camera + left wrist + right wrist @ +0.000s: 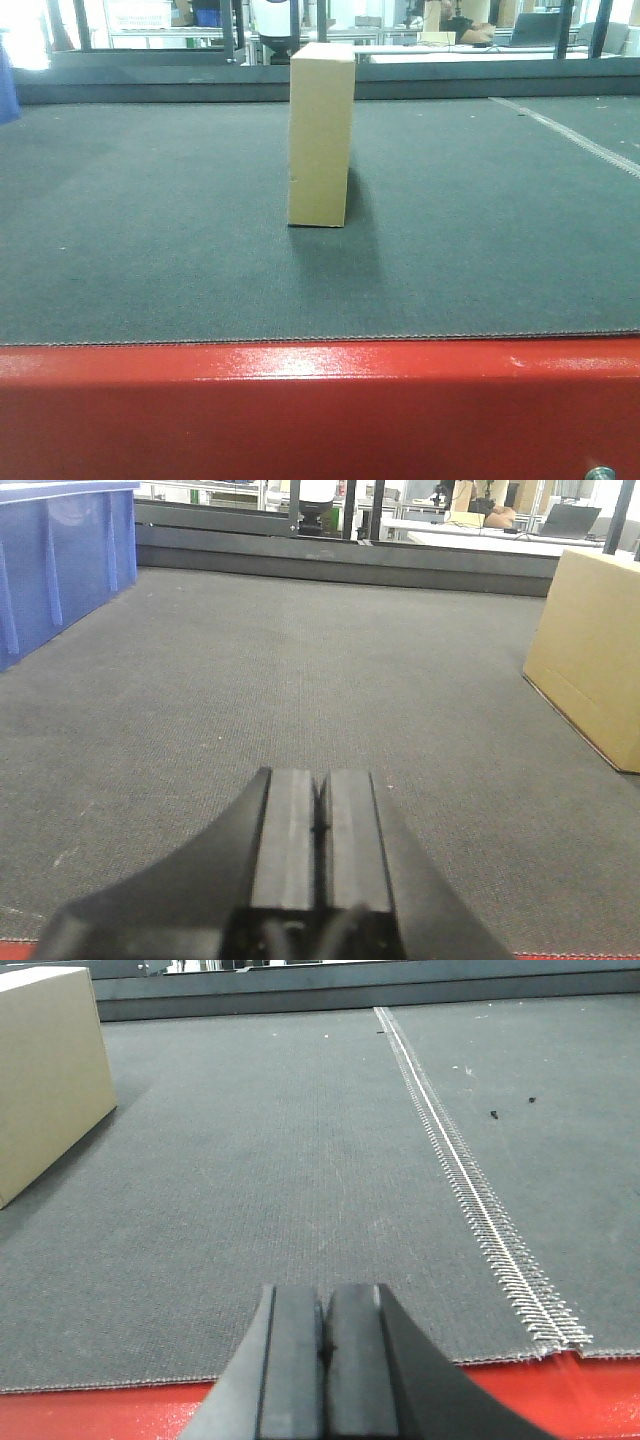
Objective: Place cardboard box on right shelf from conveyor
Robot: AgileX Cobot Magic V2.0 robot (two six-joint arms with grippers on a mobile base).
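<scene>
One cardboard box (321, 135) upright on conveyor (150, 250), ahead between left gripper (320, 782), right gripper (323, 1298).

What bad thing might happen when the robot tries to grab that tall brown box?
The cardboard box stands upright on a narrow side on the conveyor, so a nudge from one side might tip it over. The left claw and right claw are both shut and short of it; if they press unevenly, the box may slip or twist.
</scene>
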